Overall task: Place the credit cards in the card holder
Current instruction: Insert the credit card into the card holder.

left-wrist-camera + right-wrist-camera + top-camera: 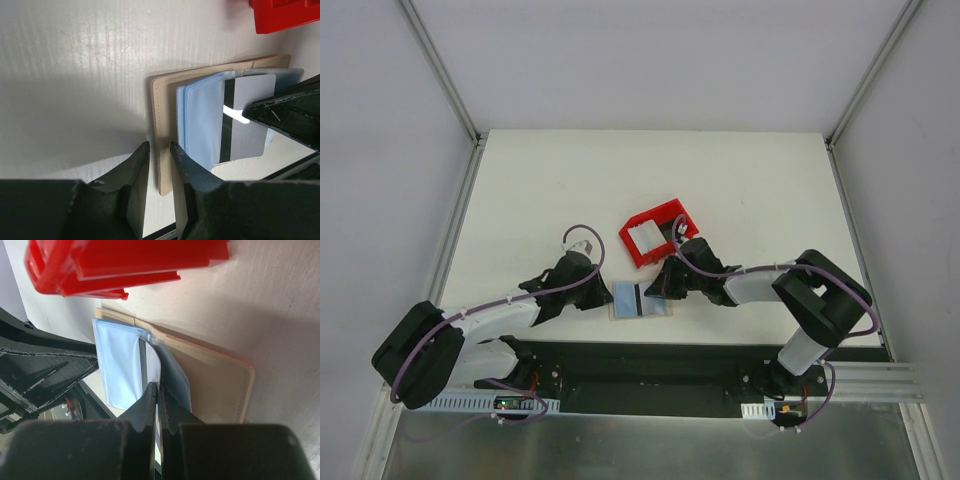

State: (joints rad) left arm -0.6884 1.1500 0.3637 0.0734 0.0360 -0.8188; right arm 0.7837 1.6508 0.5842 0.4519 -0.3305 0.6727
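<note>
My right gripper [157,399] is clamped tight on a whitish plastic card with a black stripe [252,130], partly tucked into the pale blue lining of the open tan leather-like card holder [220,380] just ahead of the fingertips; my left gripper [159,165] shows a narrow gap over the holder's tan edge, grip undeterminable.

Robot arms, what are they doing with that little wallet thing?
They are filling an open card holder lying flat on the table. The right claw is pinched on a white card with a black stripe, holding it over the holder's pale blue pockets. The left claw sits at the holder's tan edge; whether it grips is unclear. Whitish cards lie in the red bin behind.
</note>
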